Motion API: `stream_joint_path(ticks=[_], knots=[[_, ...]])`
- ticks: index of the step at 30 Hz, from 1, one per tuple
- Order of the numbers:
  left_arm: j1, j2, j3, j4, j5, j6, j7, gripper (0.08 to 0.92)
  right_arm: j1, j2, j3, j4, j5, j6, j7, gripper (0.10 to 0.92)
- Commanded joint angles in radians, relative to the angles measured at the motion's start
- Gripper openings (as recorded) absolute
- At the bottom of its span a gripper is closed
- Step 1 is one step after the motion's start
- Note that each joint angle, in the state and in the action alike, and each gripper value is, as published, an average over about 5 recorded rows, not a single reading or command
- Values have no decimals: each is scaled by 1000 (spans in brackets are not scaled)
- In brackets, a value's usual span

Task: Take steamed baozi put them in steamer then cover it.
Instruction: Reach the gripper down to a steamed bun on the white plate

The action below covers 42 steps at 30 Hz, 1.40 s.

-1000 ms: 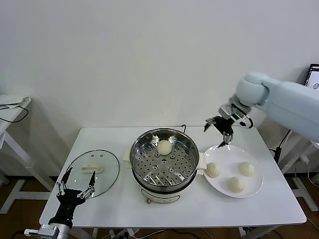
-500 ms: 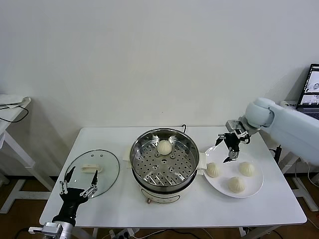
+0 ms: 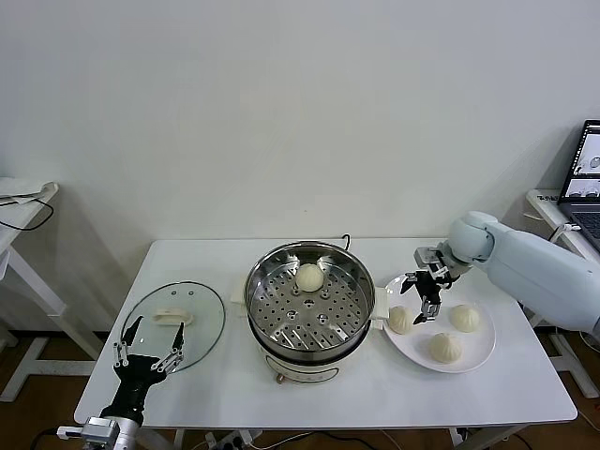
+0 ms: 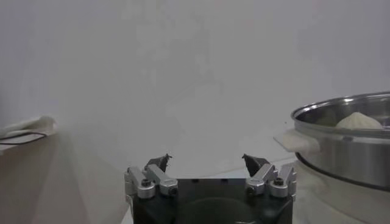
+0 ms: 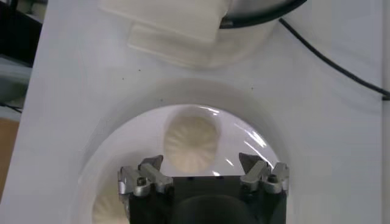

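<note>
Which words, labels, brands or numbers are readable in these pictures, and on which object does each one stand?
None is readable.
Laptop screen, at the right edge of the head view: it shows content, too small to read.
Steamer, plate, glass lid, baozi: no visible print.

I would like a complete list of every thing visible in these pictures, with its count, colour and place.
steamed baozi: four, cream-white; one in the steamer, three on the plate.
steamer: one, shiny steel on a cream base; table centre.
plate: one, white; right of the steamer.
glass lid: one, clear with white handle; flat, left of the steamer.
table: one, white; under everything.
laptop: one, dark; far right side table.
left gripper: one, black; open, idle at the table's front left edge.
right gripper: one, black; open, above the plate's nearest bun.
</note>
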Motion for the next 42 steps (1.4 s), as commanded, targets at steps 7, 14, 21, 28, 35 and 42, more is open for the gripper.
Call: stream_joint_path(ticks=[7,14,21,28,35,42], knots=[[-3,-1,5,8,1,2,0,823,-80,40,51,-52,-66,5,9,823],[-1,-2,5,8,3,0,0,823,-93,51,72,-60,-87,7,16,823],[1,-4,5,5,5,-2,0,823,-103,58,86,-59,-93,5,15,823],[0,-5,4,8,5,-2,0,823,-108,59,97,-61,-94,5,11,709],[0,-5,6,5,5,-2,0,823,-95,38,96,-50,-91,6,-2,657],[1,-6,9,2,7,-2,0,823,35,-69,8,34,16,-15,-23,654]])
